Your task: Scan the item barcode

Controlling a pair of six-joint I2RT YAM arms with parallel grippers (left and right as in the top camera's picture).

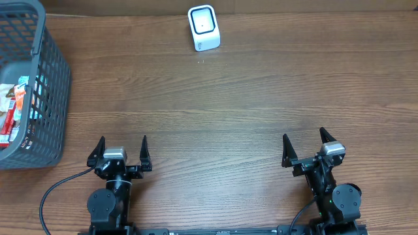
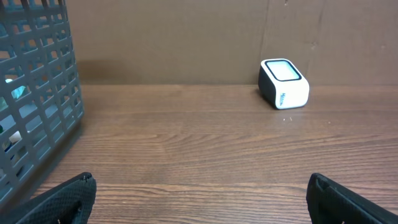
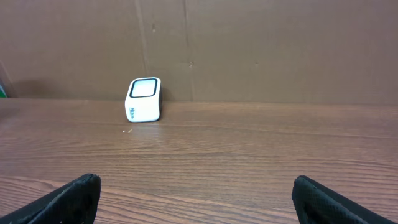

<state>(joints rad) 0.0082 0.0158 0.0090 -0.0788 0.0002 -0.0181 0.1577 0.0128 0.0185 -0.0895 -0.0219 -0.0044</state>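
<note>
I see the packaged items (image 1: 12, 111) lying inside the grey basket (image 1: 57, 78) at the left edge of the desk (image 1: 228, 111). The white scanner (image 1: 203, 27) stands at the far side. The left fingers (image 1: 98, 150) and right fingers (image 1: 286, 151) are spread wide, holding nothing.

A brown wood-grain desk (image 1: 228, 111) carries two things, well apart — a small white scanner (image 1: 204, 28) with a dark-framed window, near the far edge, and a grey mesh basket (image 1: 59, 72) standing at the left end.
</note>
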